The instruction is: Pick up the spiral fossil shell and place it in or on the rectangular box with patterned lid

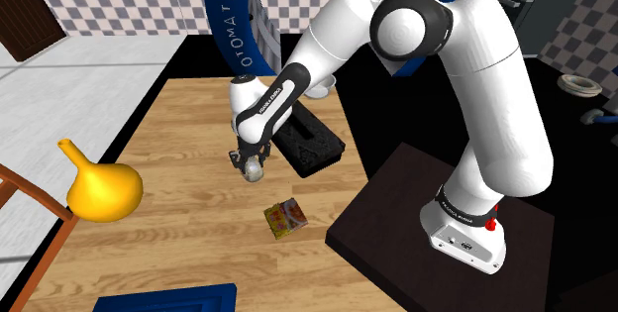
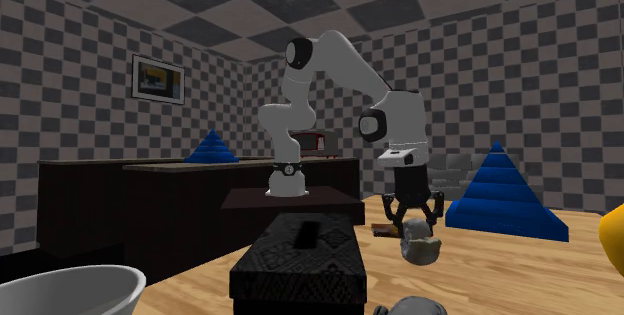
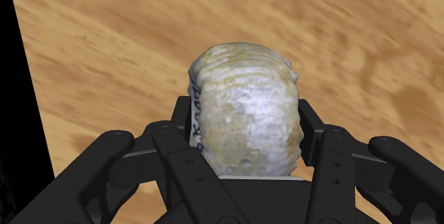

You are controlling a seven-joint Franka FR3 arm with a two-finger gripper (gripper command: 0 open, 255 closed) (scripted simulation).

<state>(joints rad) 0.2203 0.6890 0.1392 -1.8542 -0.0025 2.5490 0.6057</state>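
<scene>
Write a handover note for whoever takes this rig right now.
Gripper: shut on the spiral fossil shell, which looks lifted off the wooden table.
Black patterned box: on the table, close beside the gripper, nothing on its lid.
Done: shell grasped.
Left: carry the shell over the box, set it on the lid, open the fingers.
</scene>
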